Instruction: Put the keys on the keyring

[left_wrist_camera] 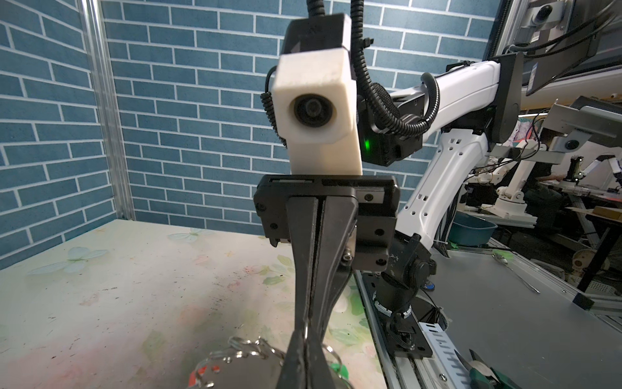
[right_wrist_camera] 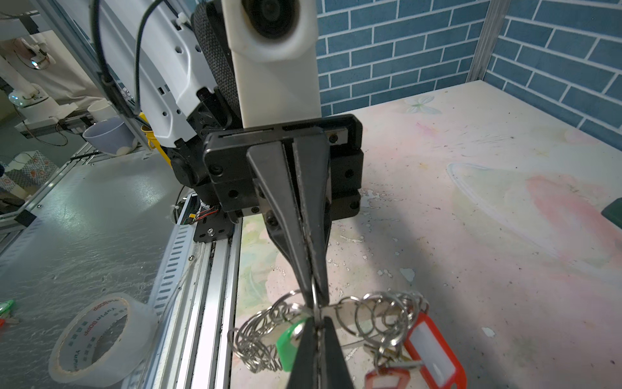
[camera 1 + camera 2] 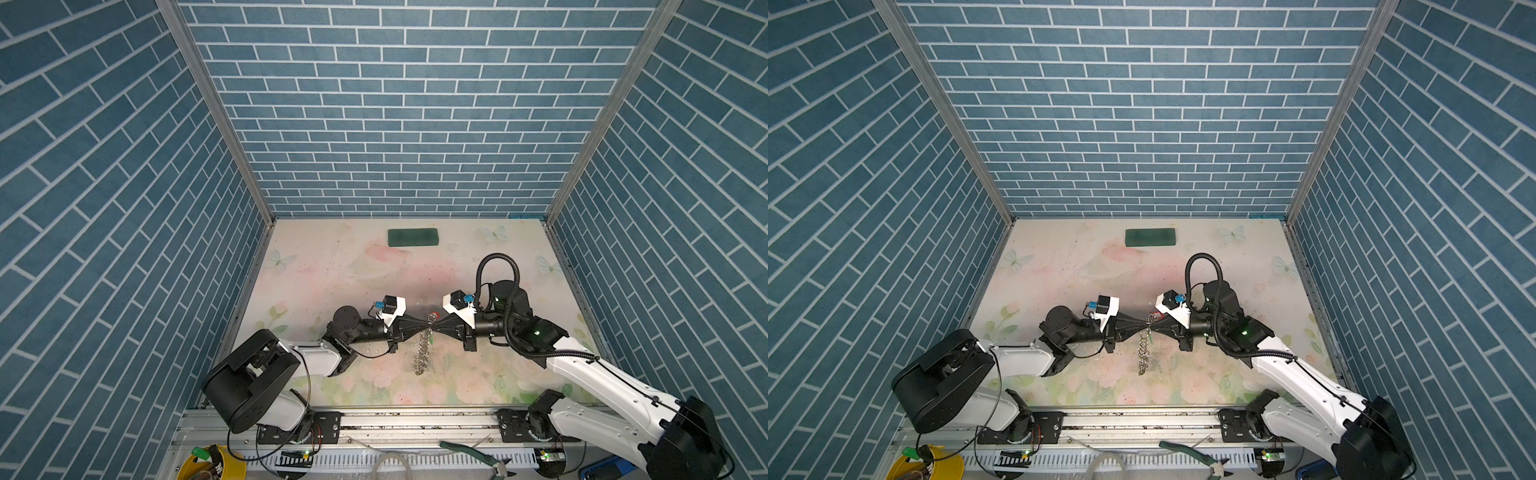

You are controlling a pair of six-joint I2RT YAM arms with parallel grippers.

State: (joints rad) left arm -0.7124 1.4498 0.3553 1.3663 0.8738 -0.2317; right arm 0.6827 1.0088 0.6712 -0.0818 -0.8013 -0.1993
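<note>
Above the table (image 3: 332, 270), left gripper (image 3: 427, 328) and right gripper (image 3: 434, 328) both pinch the keyring (image 3: 421, 358) (tips nearly touching); an uneven pull could slip its thin ring free.

A: What of the keyring (image 2: 380, 311) can't be seen?
B: Its silver hoop is too small to tell in both top views. Beside it, in the right wrist view, the right gripper (image 2: 318, 325) half hides a green tag (image 2: 286, 342); the frame edge cuts off a red tag (image 2: 434, 350).
</note>
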